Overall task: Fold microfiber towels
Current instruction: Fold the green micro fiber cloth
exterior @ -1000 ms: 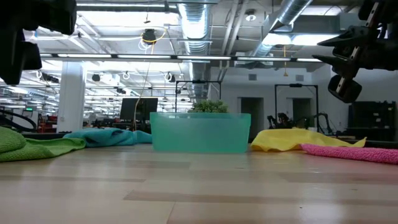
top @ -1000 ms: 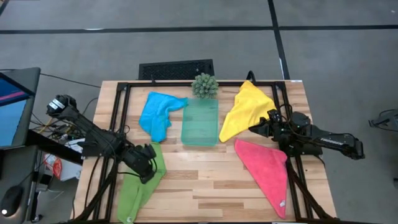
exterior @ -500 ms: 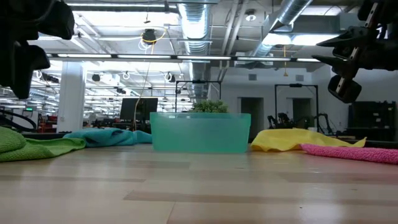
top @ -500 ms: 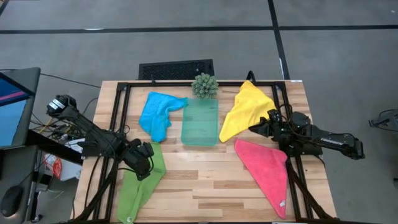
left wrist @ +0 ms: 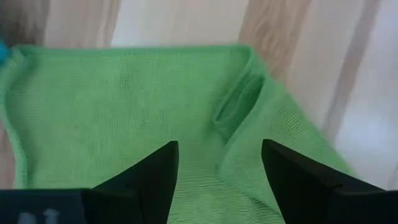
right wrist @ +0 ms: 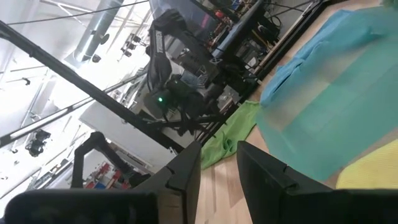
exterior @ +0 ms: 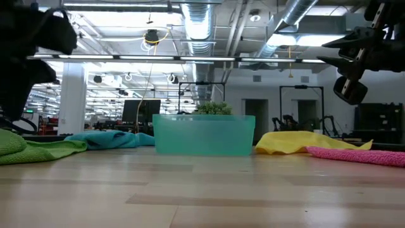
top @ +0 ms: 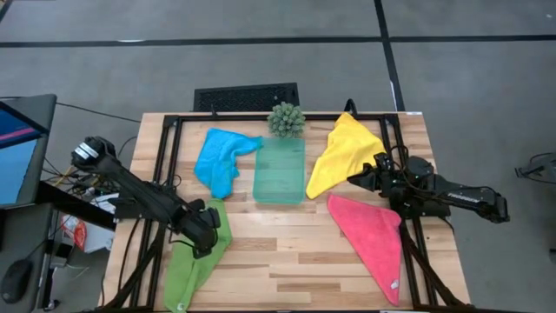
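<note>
The lime green towel [top: 193, 261] lies rumpled at the near left of the table. My left gripper [top: 207, 229] hangs open just above its far end, and a raised fold [left wrist: 239, 106] of the towel lies ahead of the fingers [left wrist: 155, 180]. The blue towel [top: 219, 161] lies crumpled at the far left. The yellow towel [top: 346, 149] lies at the far right and the pink towel [top: 372, 236] at the near right. My right gripper [top: 358, 179] is open with a narrow gap and held in the air between the yellow and pink towels.
A translucent teal tray [top: 280, 172] stands at the table's middle, toward the far edge, with a small spiky green plant [top: 286, 119] behind it. Bare wood lies at the near middle [top: 278, 261]. A black frame [top: 174, 122] runs along the table's edges.
My left gripper has come down toward the lime green towel, staying open. The towels and my right gripper have kept still.
</note>
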Robot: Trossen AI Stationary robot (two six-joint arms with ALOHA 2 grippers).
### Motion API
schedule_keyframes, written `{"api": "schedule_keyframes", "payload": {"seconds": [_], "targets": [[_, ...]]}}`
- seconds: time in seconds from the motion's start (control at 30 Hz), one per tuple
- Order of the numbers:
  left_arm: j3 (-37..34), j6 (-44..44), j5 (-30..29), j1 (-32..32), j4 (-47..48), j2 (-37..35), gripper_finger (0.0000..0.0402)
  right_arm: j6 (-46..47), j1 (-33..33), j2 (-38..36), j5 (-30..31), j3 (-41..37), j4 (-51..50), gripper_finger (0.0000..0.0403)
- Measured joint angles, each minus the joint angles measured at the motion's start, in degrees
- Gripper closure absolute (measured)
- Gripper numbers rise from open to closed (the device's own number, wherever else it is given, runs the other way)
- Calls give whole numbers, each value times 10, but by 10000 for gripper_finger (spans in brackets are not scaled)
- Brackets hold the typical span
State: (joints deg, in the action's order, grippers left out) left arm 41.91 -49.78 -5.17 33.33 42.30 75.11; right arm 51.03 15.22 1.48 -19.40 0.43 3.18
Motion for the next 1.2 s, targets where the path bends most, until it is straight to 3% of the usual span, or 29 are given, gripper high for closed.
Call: {"api": "schedule_keyframes", "payload": {"seconds": [0.23,0.5,1.07,1.2], "targets": [[0,7,5,9,2,49,178,0,0,0,0,0,0,274],[0,16,33,9,-19,56,183,4,0,0,0,0,0,274],[0,36,53,4,-18,56,390,0,0,0,-1,0,0,274],[0,33,67,4,-19,56,397,1,0,0,-1,0,0,274]]}}
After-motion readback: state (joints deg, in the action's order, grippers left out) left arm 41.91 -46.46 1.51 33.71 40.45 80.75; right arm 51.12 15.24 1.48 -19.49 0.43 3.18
